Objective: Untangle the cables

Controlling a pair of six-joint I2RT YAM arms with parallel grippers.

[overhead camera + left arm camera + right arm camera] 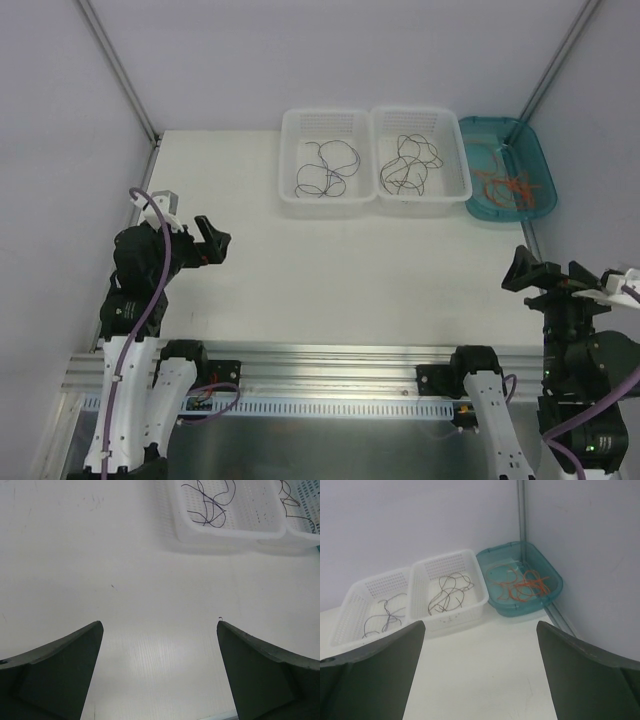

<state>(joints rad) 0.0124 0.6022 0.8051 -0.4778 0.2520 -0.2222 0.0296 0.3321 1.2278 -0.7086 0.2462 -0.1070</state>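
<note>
Far edge of table [350, 280], left to right: basket A [327, 208], basket B [425, 205], tub [480, 145]. Baskets touching, tub probably too. Each holds cables [408, 168].

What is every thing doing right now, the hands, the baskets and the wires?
Left hand: open, holding nothing.
Right hand: open, holding nothing.
Left white plastic basket: holds looped dark thin wires.
Middle white plastic basket: holds looped dark wires.
Teal plastic tub: holds tangled orange wires.

top: high, rear, looks down | wrists: low, fwd | shared: white baskets [375, 150] [230, 532] [410, 580]
</note>
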